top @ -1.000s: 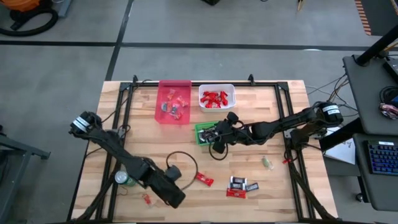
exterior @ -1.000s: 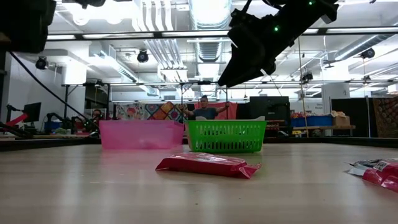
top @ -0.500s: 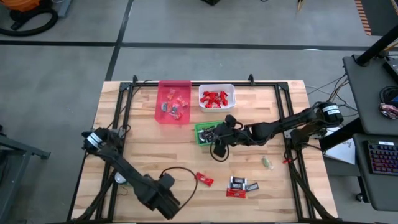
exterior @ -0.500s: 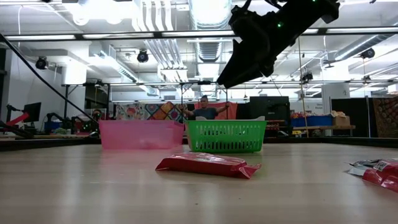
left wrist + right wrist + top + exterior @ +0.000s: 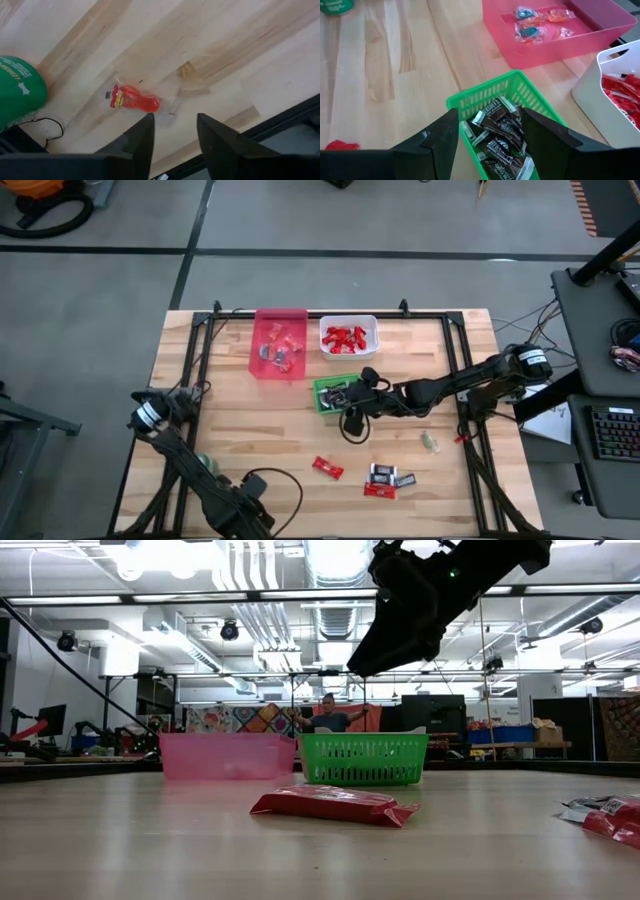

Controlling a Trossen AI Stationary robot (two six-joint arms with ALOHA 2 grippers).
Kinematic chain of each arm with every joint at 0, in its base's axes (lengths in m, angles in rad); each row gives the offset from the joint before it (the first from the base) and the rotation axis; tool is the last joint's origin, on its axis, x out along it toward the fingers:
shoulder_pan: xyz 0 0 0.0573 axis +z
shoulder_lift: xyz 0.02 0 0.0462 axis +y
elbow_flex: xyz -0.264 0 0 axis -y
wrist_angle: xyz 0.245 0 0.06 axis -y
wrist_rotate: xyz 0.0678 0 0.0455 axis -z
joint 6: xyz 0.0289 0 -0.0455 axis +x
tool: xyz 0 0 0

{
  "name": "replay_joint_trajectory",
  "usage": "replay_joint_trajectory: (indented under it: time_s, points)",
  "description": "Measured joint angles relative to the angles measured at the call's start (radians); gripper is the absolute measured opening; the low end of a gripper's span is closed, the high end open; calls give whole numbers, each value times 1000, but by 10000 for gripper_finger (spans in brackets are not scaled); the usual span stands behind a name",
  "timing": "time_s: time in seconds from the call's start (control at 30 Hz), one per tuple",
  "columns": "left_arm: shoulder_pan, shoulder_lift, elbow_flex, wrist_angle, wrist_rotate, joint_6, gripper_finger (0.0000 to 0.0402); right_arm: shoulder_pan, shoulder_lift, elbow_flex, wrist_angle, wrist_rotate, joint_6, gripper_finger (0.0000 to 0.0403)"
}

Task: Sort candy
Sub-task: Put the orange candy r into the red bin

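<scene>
dark-wrapped candy [image 5: 501, 131] is seen heaped in the green bin [image 5: 470, 100], which stands near the middle of the counter [image 5: 230, 395], in front of the pink bin [image 5: 279, 343] and the white bin [image 5: 348, 335] at the far edge. red candy [image 5: 625, 90] is held in the white bin. the right hand [image 5: 490, 135] is held over the green bin with its fingers apart and nothing between them; a drop-off appears complete. for the next pick, the hand is best lifted clear of the bin wall before it is carried toward the near edge, where one red piece [image 5: 328, 468] and a small mixed cluster [image 5: 386, 479] lie loose. each piece should be approached from above, fingers spread wider than the wrapper, and closed across its narrow side so it is not pushed along the wood. the left hand [image 5: 172, 132] is held over the near left corner, fingers apart and empty, above a clear-wrapped red sweet [image 5: 134, 98] beside the green can [image 5: 19, 92].
</scene>
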Motion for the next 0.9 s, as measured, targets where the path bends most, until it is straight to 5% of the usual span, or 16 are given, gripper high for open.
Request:
replay_joint_trajectory:
  time_s: [0.3, 0.9]
  points:
    - [-15, 41, -2, 1, 16, 8, 211, 0, 0, 0, 10, 0, 3, 206]
    - [-17, 167, 0, 36, 122, 112, 166, 0, 0, 0, 7, 0, 3, 206]
